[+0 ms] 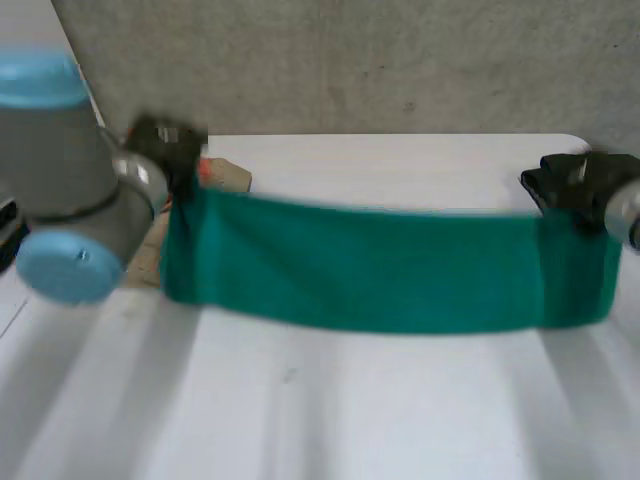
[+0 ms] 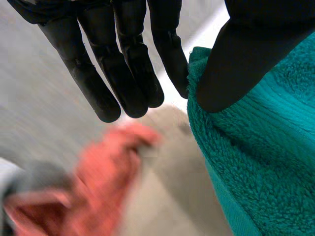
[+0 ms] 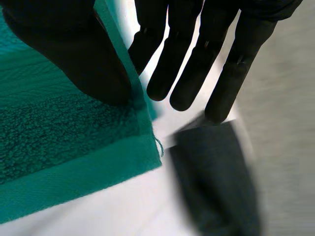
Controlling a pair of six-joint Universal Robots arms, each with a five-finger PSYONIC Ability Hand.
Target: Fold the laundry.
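A green towel (image 1: 380,265) of thick terry hangs stretched in a long flat band above the white worktop (image 1: 350,400), held up by its two upper corners, its lower edge sagging slightly in the middle. The left robot hand (image 1: 165,140) grasps one corner: in the left wrist view its broad black thumb presses on the looped, fuzzy pile of the towel (image 2: 256,162) while the straight, smooth fingers (image 2: 123,73) stand behind the cloth's edge, pinching it. The right robot hand (image 1: 565,180) grasps the opposite corner the same way: in the right wrist view its thumb lies on the towel (image 3: 59,147) just at the flat woven hem band, with the fingers (image 3: 197,64) straight behind it. Under the left robot hand's fingertips, a soft orange cloth (image 2: 108,182) lies crumpled beside a pale tan piece (image 2: 167,191) on the worktop. A rough grey wall (image 1: 350,60) stands beyond the worktop.
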